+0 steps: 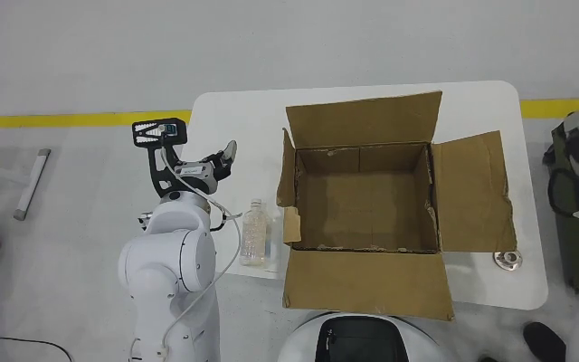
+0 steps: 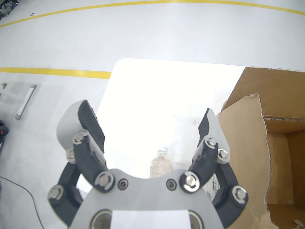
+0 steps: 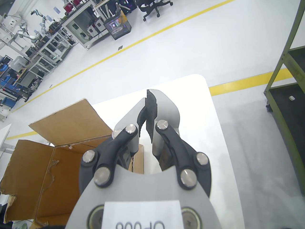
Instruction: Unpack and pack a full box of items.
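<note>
Corrugated cardboard box (image 1: pixel 362 118), flaps splayed, sits on rounded white table (image 1: pixel 244 127). Clear plastic bottle (image 1: pixel 254 233) lies just beside box's left wall. Left gripper (image 2: pixel 146 115) spread wide, ribbed black pads, over table's left edge near bottle. Right gripper (image 3: pixel 147 110) pads closed together.

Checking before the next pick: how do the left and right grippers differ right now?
The left gripper is open, the right gripper shut. The left gripper hangs near the bottle beside the box; the right gripper is at the box's opposite side. Both hold nothing.
</note>
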Motion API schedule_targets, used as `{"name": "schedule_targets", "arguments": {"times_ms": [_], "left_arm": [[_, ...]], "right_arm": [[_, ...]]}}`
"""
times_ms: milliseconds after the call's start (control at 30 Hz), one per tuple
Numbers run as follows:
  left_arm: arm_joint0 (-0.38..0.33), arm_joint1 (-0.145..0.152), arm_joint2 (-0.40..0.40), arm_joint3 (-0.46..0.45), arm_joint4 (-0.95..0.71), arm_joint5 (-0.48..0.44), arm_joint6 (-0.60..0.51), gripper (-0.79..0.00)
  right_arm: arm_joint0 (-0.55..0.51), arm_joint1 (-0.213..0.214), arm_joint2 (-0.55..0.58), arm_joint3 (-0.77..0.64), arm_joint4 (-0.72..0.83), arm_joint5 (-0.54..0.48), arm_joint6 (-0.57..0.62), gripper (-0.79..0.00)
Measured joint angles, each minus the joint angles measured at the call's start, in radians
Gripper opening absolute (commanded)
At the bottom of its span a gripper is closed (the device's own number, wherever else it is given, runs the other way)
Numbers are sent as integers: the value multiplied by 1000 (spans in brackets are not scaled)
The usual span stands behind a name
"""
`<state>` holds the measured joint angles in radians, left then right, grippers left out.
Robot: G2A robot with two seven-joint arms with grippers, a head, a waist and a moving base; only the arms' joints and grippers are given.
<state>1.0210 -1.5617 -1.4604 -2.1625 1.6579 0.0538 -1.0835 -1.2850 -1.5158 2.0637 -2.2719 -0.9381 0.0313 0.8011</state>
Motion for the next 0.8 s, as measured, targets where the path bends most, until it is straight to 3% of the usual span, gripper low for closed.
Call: {"name": "schedule_targets", "arguments": {"times_ms": [200, 567, 800], "left_arm": [[0, 0, 0, 0, 0, 0, 0, 0], [0, 0, 0, 0, 0, 0, 0, 0], [0, 0, 0, 0, 0, 0, 0, 0]], "right_arm": [[-23, 1, -32, -3, 0, -15, -54, -785], [-61, 10, -223, 33, -275, -73, -422, -785], [-64, 10, -229, 32, -283, -75, -440, -785]]}}
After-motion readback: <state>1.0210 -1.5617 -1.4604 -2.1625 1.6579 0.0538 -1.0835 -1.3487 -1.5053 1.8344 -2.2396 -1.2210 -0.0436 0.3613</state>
